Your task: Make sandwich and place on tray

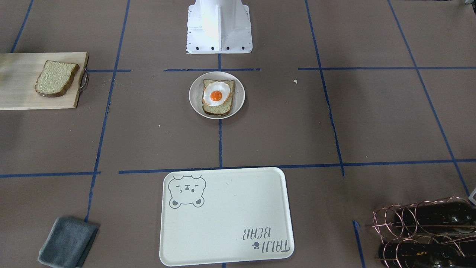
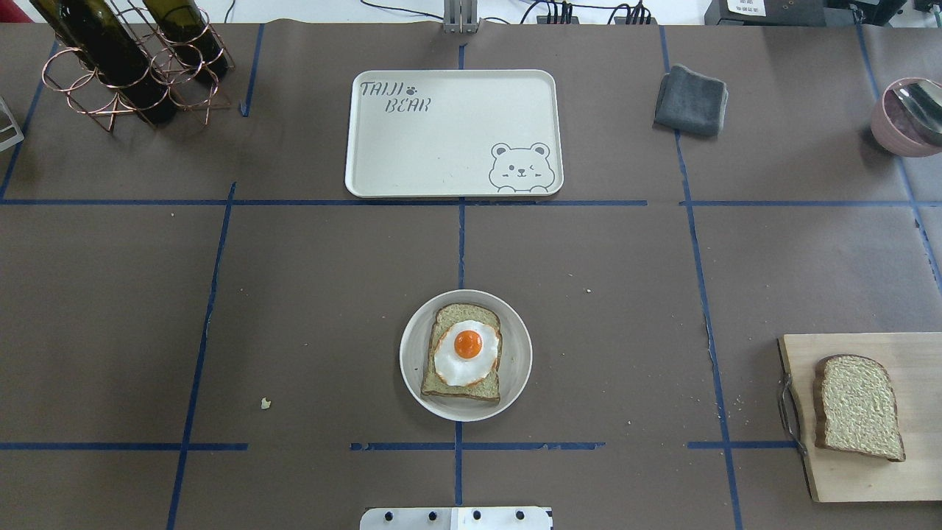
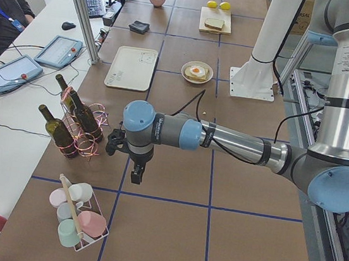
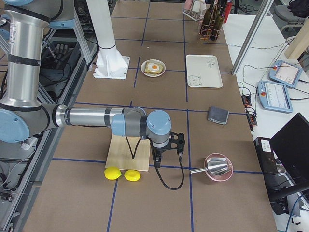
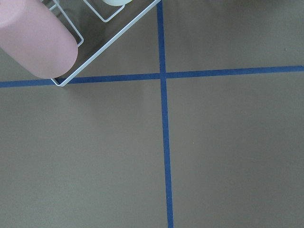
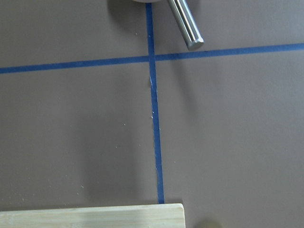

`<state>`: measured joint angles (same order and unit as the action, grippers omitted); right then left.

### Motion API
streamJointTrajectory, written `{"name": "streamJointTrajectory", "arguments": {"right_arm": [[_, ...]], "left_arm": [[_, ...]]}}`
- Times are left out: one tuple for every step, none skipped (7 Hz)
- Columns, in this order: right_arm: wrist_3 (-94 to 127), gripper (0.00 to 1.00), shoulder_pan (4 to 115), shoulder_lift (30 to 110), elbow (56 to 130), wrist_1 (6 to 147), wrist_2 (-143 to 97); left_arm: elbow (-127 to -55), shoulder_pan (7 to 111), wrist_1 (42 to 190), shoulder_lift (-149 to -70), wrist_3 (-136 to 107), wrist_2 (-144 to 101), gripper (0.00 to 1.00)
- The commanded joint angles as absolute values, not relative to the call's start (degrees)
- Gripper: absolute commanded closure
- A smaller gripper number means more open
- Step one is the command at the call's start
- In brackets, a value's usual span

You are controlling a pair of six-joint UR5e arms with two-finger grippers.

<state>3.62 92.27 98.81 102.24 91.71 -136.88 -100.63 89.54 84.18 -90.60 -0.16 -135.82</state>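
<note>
A small round white plate (image 1: 195, 97) (image 2: 519, 361) at mid-table holds one tan bread slice (image 2: 464, 389) with a fried egg (image 1: 216, 95) (image 2: 467, 352) on top. The second bread slice (image 1: 56, 78) (image 2: 857, 406) lies on the pale wooden cutting board (image 2: 846, 478). The cream bear tray (image 1: 223, 216) (image 2: 441, 140) sits bare beyond the plate. My left gripper (image 3: 137, 178) hangs over the table's left end and my right gripper (image 4: 157, 163) beside the board; I cannot tell if either is open or shut.
A copper rack of wine bottles (image 2: 125, 59) stands at the far left, and a folded grey cloth (image 2: 690, 99) lies right of the tray. A pink bowl with a metal scoop (image 2: 905, 114) and two lemons (image 4: 121, 174) are near the right arm. A mug rack (image 3: 78, 217) is near the left gripper.
</note>
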Motion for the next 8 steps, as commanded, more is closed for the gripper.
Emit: {"name": "streamJointTrajectory", "arguments": {"right_arm": [[4.22, 0.0, 92.11, 96.24, 100.47, 91.67, -140.25], [4.22, 0.0, 90.89, 96.24, 100.55, 91.5, -145.58], [5.26, 0.0, 89.92, 95.98, 100.98, 91.49, -146.94], [10.93, 0.0, 87.3, 95.89, 101.16, 90.54, -146.26], [13.77, 0.0, 84.93, 96.5, 101.08, 86.26, -142.94], [18.5, 0.0, 82.21, 97.11, 101.16, 81.44, -140.82], [25.33, 0.0, 78.78, 98.77, 101.16, 73.47, -138.1], [35.93, 0.0, 74.49, 100.18, 100.99, 64.6, -137.21]], "left_arm": [[-101.07, 87.38, 87.95, -93.6, -6.64, -136.14, 0.0], [-101.77, 85.8, 91.46, -93.6, -11.38, -136.14, 0.0], [-102.56, 83.61, 94.8, -93.69, -15.86, -136.14, 0.0], [-103.0, 81.15, 98.23, -93.78, -20.43, -136.14, 0.0], [-103.44, 79.04, 101.13, -93.78, -24.74, -136.14, 0.0], [-103.53, 76.84, 105.25, -93.78, -28.96, -136.14, 0.0], [-103.8, 75.77, 107.29, -93.78, -32.48, -138.14, 0.0], [-105.63, 73.59, 108.62, -93.61, -36.26, -139.21, 0.0]]}}
